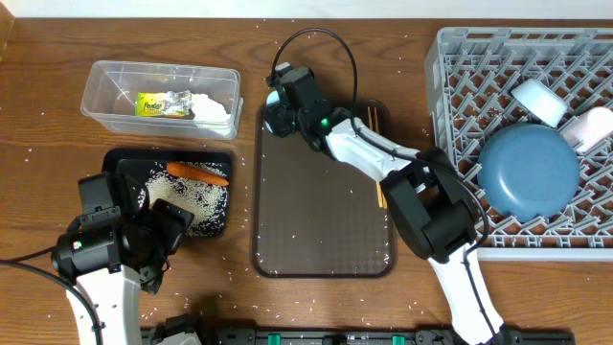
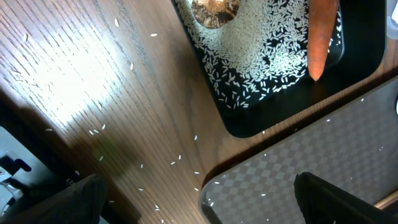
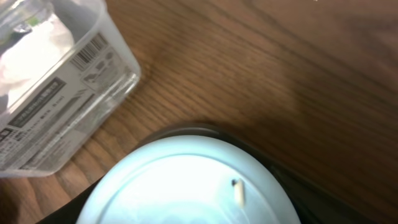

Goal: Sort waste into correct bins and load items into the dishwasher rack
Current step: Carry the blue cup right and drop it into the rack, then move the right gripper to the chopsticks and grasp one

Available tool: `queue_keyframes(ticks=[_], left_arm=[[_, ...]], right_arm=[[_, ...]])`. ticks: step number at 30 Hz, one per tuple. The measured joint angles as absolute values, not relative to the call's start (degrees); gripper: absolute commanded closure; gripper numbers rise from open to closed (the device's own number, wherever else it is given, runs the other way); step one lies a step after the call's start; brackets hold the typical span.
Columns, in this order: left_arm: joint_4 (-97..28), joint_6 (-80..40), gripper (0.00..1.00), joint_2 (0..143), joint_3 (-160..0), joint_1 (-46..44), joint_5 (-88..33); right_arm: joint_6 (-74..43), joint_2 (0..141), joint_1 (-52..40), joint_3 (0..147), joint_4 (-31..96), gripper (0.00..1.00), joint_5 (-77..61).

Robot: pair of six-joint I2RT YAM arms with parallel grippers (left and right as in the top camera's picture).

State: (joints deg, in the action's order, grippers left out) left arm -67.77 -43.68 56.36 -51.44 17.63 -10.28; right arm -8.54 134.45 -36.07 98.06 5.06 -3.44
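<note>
One left claw [image 2: 200, 202] spread wide; right claw [image 1: 283, 105] over bowl [image 3: 180, 180], state unclear.

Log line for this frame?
left tool open, beside black tray | right tool over light blue cup, grip unclear | chopsticks on brown tray | bowl in rack

Wooden table [image 1: 48, 96], rack [image 1: 460, 57], tub [image 1: 163, 66], probably scattered rice [image 2: 194, 138]

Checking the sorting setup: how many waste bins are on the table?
2. The clear tub sits at the back left; the black tray lies just in front of it, beside the brown serving tray. None seems hidden.
</note>
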Motion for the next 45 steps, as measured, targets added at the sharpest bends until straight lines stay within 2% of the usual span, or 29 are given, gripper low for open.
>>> queue_keyframes(ticks=[7, 11, 16, 24, 29, 35, 38, 45], left_arm=[[-67.77, -43.68, 0.02, 56.36, -51.44, 17.63, -10.28], [-67.79, -43.68, 0.02, 56.36, -51.44, 17.63, -10.31], [-67.77, -43.68, 0.02, 56.36, -51.44, 17.63, -10.28], [-67.77, -43.68, 0.02, 56.36, -51.44, 17.63, -10.28], [-67.79, -43.68, 0.02, 56.36, -51.44, 17.63, -10.31], [-67.79, -43.68, 0.02, 56.36, -51.44, 17.63, -10.28], [-67.77, -43.66, 0.02, 56.36, -51.44, 17.63, -10.28], [-67.77, -43.68, 0.02, 56.36, -51.44, 17.63, -10.28]], right_arm=[[-8.75, 132.03, -33.52, 100.09, 12.60, 0.43, -3.33], [-9.63, 125.75, -28.69, 100.14, 17.37, 0.42, -3.14], [-10.26, 115.04, -17.74, 101.10, 22.87, 0.41, -1.78], [-8.25, 103.63, 6.87, 101.62, 30.26, 0.37, 1.17], [-6.57, 102.80, 22.31, 101.62, 33.61, 0.38, 2.00], [-5.41, 103.20, 35.68, 101.62, 35.64, 0.37, 2.33], [-4.45, 104.64, 39.13, 101.62, 36.16, 0.36, 2.11], [-3.31, 110.06, 41.34, 101.62, 36.62, 0.27, 1.23]])
